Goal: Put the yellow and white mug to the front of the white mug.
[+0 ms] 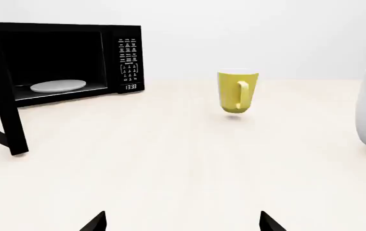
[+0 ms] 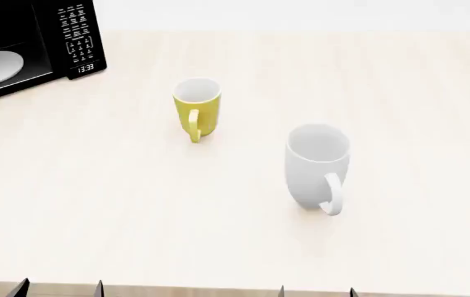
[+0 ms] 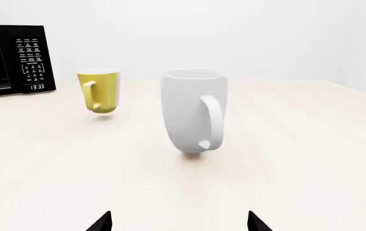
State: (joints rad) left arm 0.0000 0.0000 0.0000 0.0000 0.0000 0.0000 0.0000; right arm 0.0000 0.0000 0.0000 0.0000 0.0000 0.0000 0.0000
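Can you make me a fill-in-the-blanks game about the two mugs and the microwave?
1. The smaller mug is mostly ____ outside.
2. The microwave has its door standing ____.
3. Inside the microwave lies a white ____.
4. Both mugs, including the white mug, stand ____ on the table.

Missing words: yellow; open; plate; upright

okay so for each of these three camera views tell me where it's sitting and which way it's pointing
Head view: high, looking down on the table; hand tips at the near edge.
Left wrist view: low, facing the yellow and white mug and open microwave; left hand open.
Right wrist view: low, facing the white mug; right hand open.
All share both mugs.
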